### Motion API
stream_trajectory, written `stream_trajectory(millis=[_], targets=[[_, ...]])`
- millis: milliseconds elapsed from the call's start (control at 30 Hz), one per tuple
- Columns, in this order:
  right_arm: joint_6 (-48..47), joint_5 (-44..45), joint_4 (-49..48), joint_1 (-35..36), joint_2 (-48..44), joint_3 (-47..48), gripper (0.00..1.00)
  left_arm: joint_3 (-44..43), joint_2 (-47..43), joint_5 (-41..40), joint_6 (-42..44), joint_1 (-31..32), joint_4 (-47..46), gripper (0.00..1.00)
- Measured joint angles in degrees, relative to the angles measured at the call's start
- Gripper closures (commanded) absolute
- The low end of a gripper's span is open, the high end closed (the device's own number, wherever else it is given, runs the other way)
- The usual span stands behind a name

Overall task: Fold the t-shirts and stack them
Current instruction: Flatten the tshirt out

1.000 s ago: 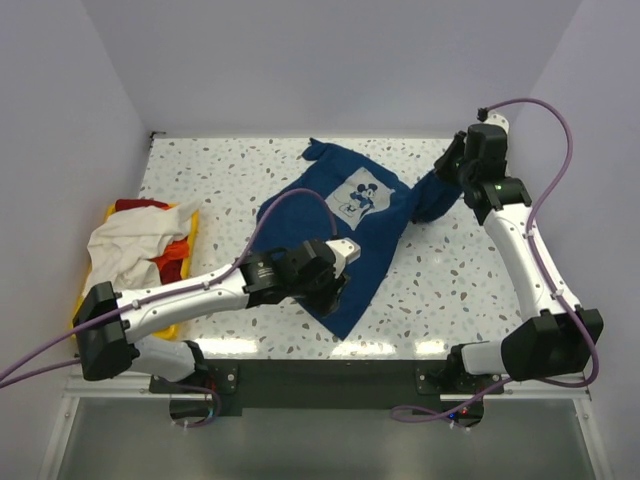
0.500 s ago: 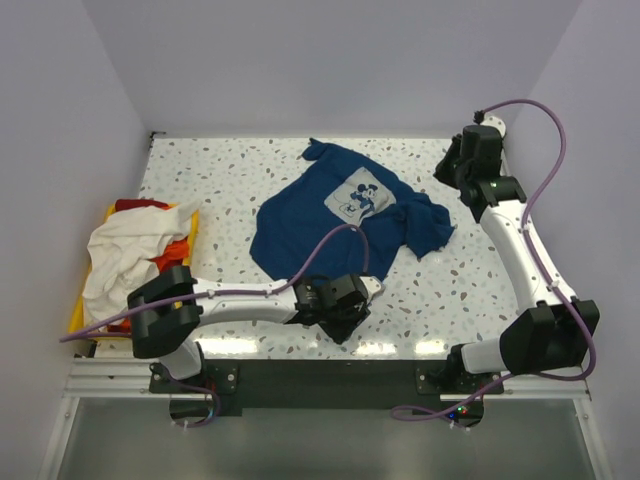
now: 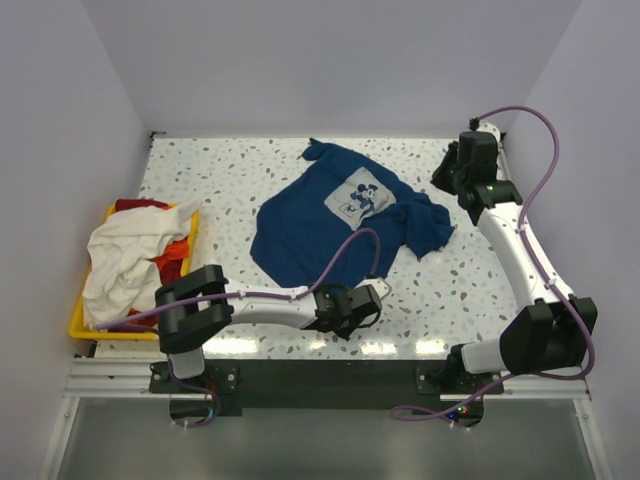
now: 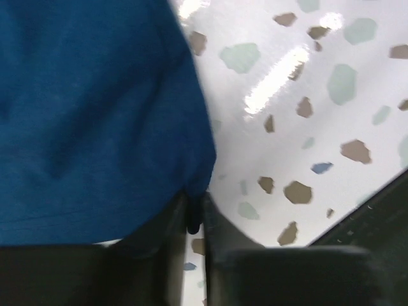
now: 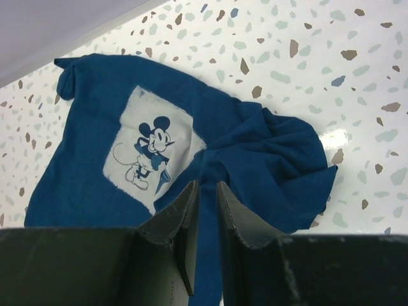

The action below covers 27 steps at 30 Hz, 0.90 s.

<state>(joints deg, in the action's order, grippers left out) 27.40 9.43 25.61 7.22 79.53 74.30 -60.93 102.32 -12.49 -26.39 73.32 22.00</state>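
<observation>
Top external view: left gripper, jaws nearly closed, pinches the crumpled navy t-shirt; right gripper is empty above the table. Spreading step; next, probably pull it flat.

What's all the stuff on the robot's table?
navy t-shirt: one, dark blue with white mouse picture, crumpled mid-table
cream t-shirt: one, cream-white, over bin
red t-shirt: one, red, bin's far end
orange t-shirt: one, orange, inside bin
bin: one, yellow, table's left side
table: one, speckled white
cables: two, purple, looping above table
left fingers: one pair, black, pinching navy t-shirt's near edge
right fingers: one pair, black, empty, above the table
</observation>
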Motion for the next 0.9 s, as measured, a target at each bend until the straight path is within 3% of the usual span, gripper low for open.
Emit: stream_trajectory(millis=[67,267,433,500,667,833,900], targets=[[0.0,0.0,-0.2,0.0,0.0,-0.4,0.79,0.0,0.1,-2.1,-1.0,0.0,0.3,1.0],[0.0,-0.1,-0.6,0.0,0.0,-2.1,0.78,1.3,-1.3,-8.0,-5.2,0.0,3.6,1.0],[0.1,-0.2,-0.9,0.0,-0.1,-4.3,0.77,5.5,-9.4,-10.9,-9.6,-3.5,12.1,1.0],[0.3,-0.3,-1.1,0.0,-0.1,-5.6,0.75,7.8,-15.8,-10.7,-10.6,-8.7,14.6,1.0],[1.1,-1.1,-1.7,0.0,-0.4,-10.1,0.7,10.6,-33.5,-9.0,-10.7,-28.6,16.3,1.0],[2.1,-2.0,-2.5,0.0,-2.8,-16.4,0.66,10.6,-38.7,-7.1,-9.6,-40.2,16.9,1.0],[2.5,-2.1,-3.1,0.0,-3.9,-19.0,0.6,10.6,-38.8,-5.4,-8.8,-43.7,16.8,1.0]])
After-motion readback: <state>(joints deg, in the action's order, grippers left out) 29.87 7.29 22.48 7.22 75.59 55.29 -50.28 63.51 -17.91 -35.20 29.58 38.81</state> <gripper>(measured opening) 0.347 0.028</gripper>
